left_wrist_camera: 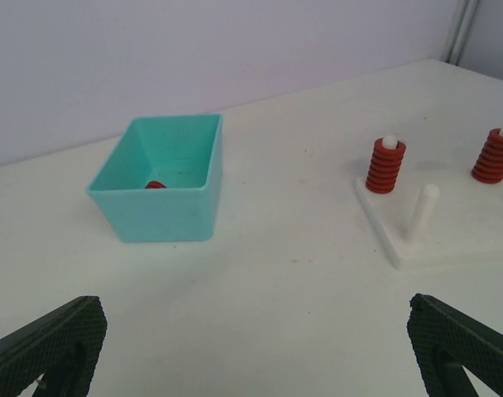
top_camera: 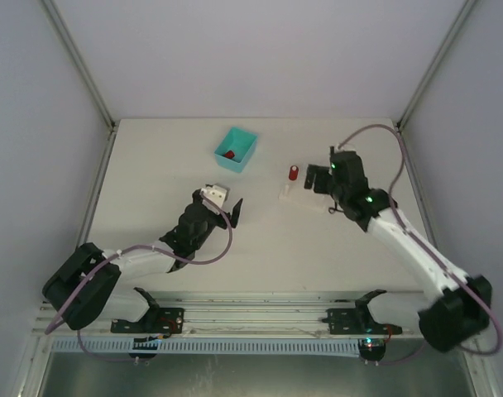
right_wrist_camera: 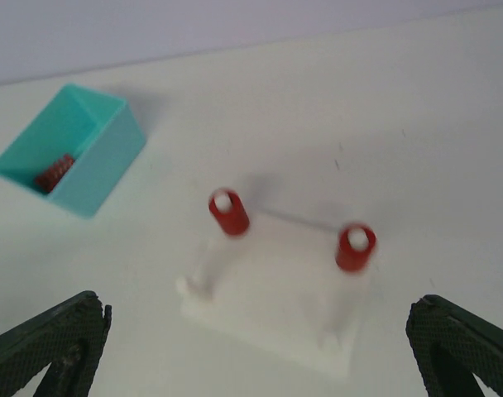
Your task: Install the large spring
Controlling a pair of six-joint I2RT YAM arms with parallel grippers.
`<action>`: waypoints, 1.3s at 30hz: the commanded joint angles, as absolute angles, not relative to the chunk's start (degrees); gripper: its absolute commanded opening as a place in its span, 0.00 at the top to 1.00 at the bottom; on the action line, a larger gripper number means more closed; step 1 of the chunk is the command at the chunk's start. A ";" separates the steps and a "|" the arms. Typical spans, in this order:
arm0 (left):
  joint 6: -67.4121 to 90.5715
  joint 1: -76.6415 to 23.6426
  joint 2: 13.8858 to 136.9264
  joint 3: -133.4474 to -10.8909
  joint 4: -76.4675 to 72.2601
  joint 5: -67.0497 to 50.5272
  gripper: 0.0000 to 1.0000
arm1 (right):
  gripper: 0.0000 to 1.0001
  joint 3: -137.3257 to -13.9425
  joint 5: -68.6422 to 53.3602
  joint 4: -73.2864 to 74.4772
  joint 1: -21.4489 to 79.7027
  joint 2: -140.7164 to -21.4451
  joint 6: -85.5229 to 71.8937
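On the white table [top_camera: 152,157], my right gripper [right_wrist_camera: 256,335] hangs over the white peg base [right_wrist_camera: 276,298] with its fingers spread wide and nothing between them. My left gripper [left_wrist_camera: 256,339] is just as wide and empty, facing the base from farther off. The teal bin [right_wrist_camera: 102,165] sits apart from the base, a small red spring [right_wrist_camera: 55,172] lying inside. Two red springs [right_wrist_camera: 228,212] [right_wrist_camera: 355,246] stand upright, threaded over pegs on the base; I cannot tell which is the large one. Another peg [left_wrist_camera: 423,211] is bare.

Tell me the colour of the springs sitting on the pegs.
Red. The springs show most clearly in the left wrist view.
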State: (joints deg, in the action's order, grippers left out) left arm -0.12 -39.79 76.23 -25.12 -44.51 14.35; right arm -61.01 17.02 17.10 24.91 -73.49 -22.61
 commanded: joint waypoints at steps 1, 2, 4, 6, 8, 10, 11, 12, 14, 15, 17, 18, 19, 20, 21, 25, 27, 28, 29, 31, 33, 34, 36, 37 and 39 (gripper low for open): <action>2.29 -40.07 74.43 -27.13 -42.01 16.65 0.01 | 0.01 -54.09 13.31 30.22 24.70 -61.04 -25.67; 2.79 -39.99 74.10 -26.69 -42.45 16.74 0.01 | 0.01 -53.05 12.61 31.56 24.70 -58.64 -25.89; 4.71 -39.36 73.49 -25.63 -43.40 15.94 0.01 | 0.01 -51.71 11.53 34.47 24.70 -54.96 -25.69; 8.09 -37.41 73.33 -24.99 -44.53 12.53 0.01 | 0.01 -51.03 10.70 37.58 24.70 -52.83 -24.51; 12.25 -34.90 74.58 -25.91 -44.33 8.87 0.01 | 0.01 -50.36 10.94 40.06 24.70 -50.71 -24.01; 15.98 -31.84 76.62 -28.30 -42.66 5.14 0.01 | 0.01 -49.17 11.24 41.33 24.70 -49.45 -23.99; 17.54 -30.64 78.06 -29.74 -41.47 3.63 0.01 | 0.01 -48.41 11.14 41.16 24.70 -48.95 -24.10; 18.65 -29.63 79.39 -31.24 -39.94 2.48 0.01 | 0.01 -47.65 11.02 40.86 24.70 -48.66 -24.26; 18.84 -28.18 82.27 -34.86 -37.53 0.10 0.01 | 0.01 -46.37 10.64 39.71 24.70 -48.27 -24.36; 18.30 -27.84 83.95 -36.47 -36.27 0.09 0.00 | 0.01 -46.13 10.58 39.24 24.70 -48.19 -24.35; 16.75 -27.54 87.35 -40.37 -33.93 1.19 0.03 | 0.01 -45.74 10.46 38.69 24.70 -47.91 -25.27; 16.23 -27.45 89.05 -42.67 -32.40 1.80 0.04 | 0.01 -45.30 9.75 37.70 24.70 -47.43 -25.83; 15.88 -27.34 90.84 -45.12 -30.18 2.69 0.06 | 0.01 -44.21 8.94 35.50 24.74 -46.84 -26.51; 15.36 -27.26 92.64 -48.21 -27.43 3.56 0.08 | 0.01 -43.01 8.46 34.05 24.70 -45.93 -27.79; 14.41 -27.25 95.26 -52.06 -24.76 4.20 0.10 | 0.01 -42.37 8.41 33.29 24.70 -45.00 -29.12; 11.81 -26.80 106.77 -69.87 -11.36 6.87 0.18 | 0.00 -43.34 9.38 33.82 24.71 -41.02 -31.26; 12.56 -25.99 111.31 -80.87 -2.57 6.25 0.23 | 0.00 -45.74 13.42 37.10 24.70 -40.15 -32.74; 12.80 -25.54 113.13 -86.76 1.28 5.24 0.27 | 0.00 -47.61 15.55 39.54 24.70 -40.61 -33.79; 12.83 -25.12 115.17 -92.10 6.04 4.72 0.30 | 0.00 -50.27 17.71 43.63 24.70 -41.46 -34.88; 12.22 -24.55 118.49 -102.28 12.56 5.33 0.35 | 0.00 -55.24 20.25 51.63 24.70 -44.47 -36.54; 13.10 -22.95 120.47 -108.19 16.18 4.55 0.39 | 0.01 -60.45 20.09 58.46 24.70 -47.65 -37.84; 14.86 -22.10 120.93 -108.95 16.92 3.26 0.42 | 0.00 -62.17 18.69 61.14 24.70 -49.47 -37.68; 16.83 -20.13 121.51 -108.47 17.22 1.12 0.48 | 0.00 -64.95 16.59 64.76 24.70 -51.64 -38.01; 16.56 -19.49 121.99 -108.45 17.74 0.66 0.51 | 0.00 -66.03 15.63 65.79 24.70 -53.89 -37.98; 15.41 -18.83 122.89 -109.51 19.37 1.47 0.57 | 0.00 -67.20 15.50 67.18 24.70 -55.26 -38.27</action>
State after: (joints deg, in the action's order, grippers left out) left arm 14.92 -20.93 120.46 -107.70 10.15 2.70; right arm -64.99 16.43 56.90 24.80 -51.96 -36.21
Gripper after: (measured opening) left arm 0.467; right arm 0.997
